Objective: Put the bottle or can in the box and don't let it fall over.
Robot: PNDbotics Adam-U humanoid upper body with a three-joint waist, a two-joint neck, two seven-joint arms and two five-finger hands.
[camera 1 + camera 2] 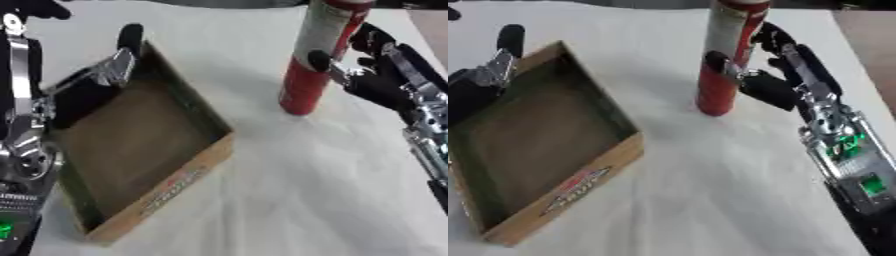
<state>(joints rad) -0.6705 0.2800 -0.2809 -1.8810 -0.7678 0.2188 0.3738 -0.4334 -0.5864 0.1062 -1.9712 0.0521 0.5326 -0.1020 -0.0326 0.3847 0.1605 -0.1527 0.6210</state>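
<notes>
Right hand (773, 85): fingers and thumb curled round the mid-body of the can (726, 55). Can: tall, red with a pale band, standing slightly tilted, base on the white counter (737, 190), just outside the far right corner of the box (140, 150). Box: shallow, open-topped, brown, printed front wall, empty. Left hand (109, 67): raised over the box's far left corner, fingers straight.

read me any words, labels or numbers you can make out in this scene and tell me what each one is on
None can be read.
Shallow wooden box: a red and dark printed mark on its near outer wall, too blurred to read.
Tall red and grey cylindrical can, held by the right hand: no lettering can be made out.
</notes>
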